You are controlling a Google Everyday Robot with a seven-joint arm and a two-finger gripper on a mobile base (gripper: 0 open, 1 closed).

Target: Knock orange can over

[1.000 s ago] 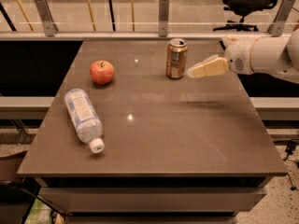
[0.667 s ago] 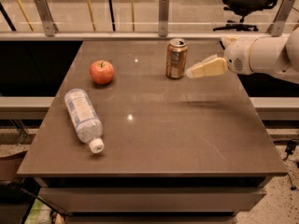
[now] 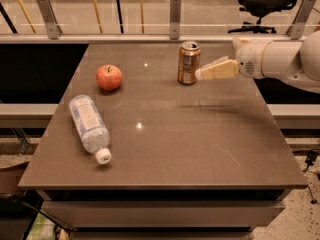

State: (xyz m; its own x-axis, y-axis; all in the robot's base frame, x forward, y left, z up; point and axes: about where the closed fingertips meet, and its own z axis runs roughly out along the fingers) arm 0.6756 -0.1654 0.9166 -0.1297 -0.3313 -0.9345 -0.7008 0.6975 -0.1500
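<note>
The orange can stands upright near the far middle of the brown table. It has an orange-copper body and a silver top. My gripper reaches in from the right on a white arm. Its pale fingertips sit right at the can's right side, at about the can's lower half, touching or almost touching it.
A red apple sits left of the can. A clear plastic bottle with a white cap lies on its side at the front left. A railing with glass panels runs behind the table. An office chair stands beyond it.
The gripper has moved a little left, closing up to the can's right side. The can still stands upright.
</note>
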